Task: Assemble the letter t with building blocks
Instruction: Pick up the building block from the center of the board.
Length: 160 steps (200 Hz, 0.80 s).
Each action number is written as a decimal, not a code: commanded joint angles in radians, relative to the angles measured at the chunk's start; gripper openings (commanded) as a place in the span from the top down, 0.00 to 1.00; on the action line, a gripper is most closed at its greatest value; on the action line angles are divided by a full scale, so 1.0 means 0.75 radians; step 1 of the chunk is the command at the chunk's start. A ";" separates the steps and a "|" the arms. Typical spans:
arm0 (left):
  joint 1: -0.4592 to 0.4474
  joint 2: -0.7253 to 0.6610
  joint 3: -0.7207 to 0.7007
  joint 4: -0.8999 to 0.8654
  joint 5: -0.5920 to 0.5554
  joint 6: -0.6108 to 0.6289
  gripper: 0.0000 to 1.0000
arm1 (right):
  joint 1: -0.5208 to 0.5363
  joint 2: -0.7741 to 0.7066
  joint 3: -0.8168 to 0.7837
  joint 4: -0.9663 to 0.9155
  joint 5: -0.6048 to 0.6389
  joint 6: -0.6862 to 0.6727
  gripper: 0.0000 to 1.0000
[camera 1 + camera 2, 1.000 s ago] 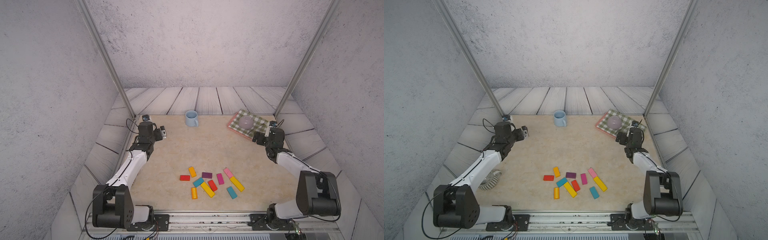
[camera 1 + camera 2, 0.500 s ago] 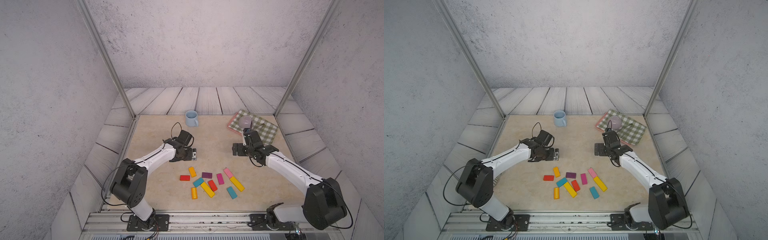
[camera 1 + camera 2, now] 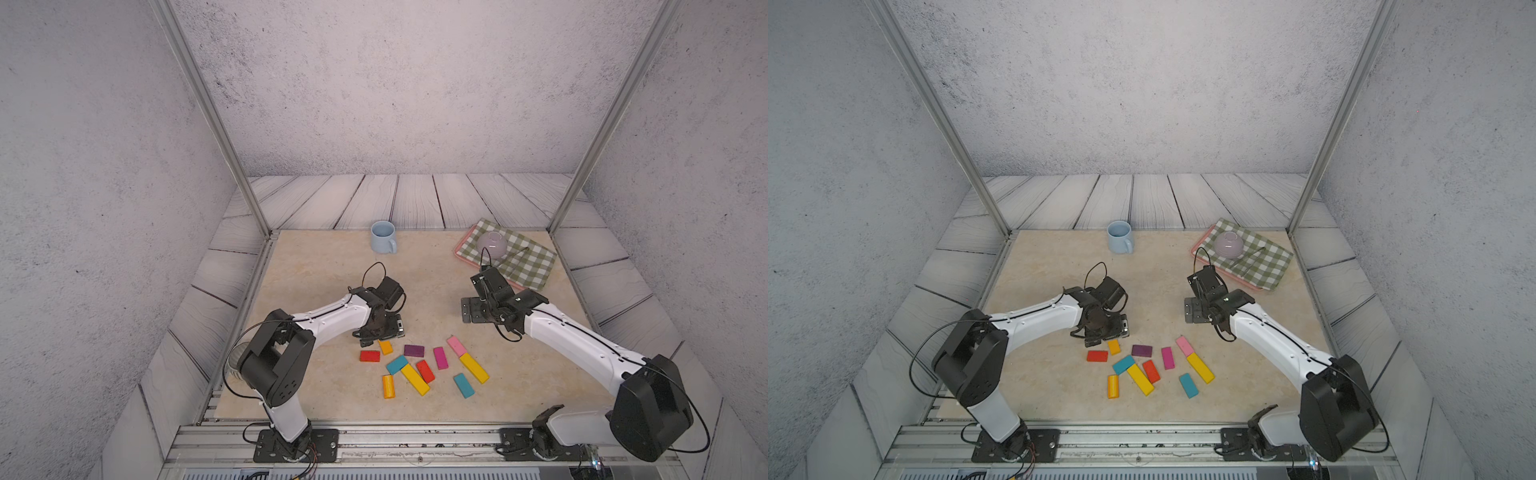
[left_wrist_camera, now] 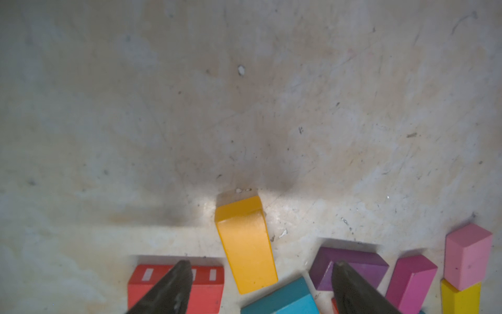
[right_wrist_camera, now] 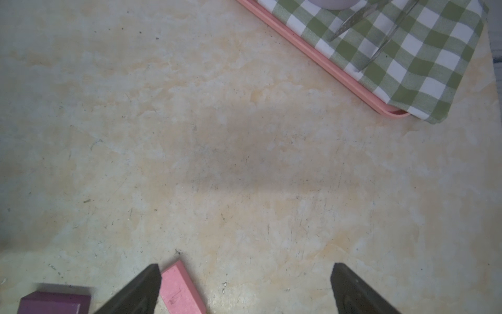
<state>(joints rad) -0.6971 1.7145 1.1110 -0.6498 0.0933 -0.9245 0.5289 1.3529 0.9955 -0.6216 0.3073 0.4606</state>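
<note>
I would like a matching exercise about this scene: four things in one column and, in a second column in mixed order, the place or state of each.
Column one:
1. mug
2. bowl
3. pink block
4. left hand

Column two:
A. touches a long yellow block end to end
B. open around the end of an orange block
C. stands on the checked cloth
D. stands alone near the far edge of the mat

Pairs: 1-D, 2-C, 3-A, 4-B.
</note>
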 commanded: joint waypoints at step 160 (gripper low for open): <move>-0.022 0.206 0.128 -0.170 -0.052 -0.205 0.42 | 0.034 0.018 -0.018 -0.080 0.061 0.095 0.01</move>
<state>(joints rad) -0.7094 1.8503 1.1835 -0.7448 0.0643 -1.0779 0.5491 1.3537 0.9928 -0.6617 0.3267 0.5137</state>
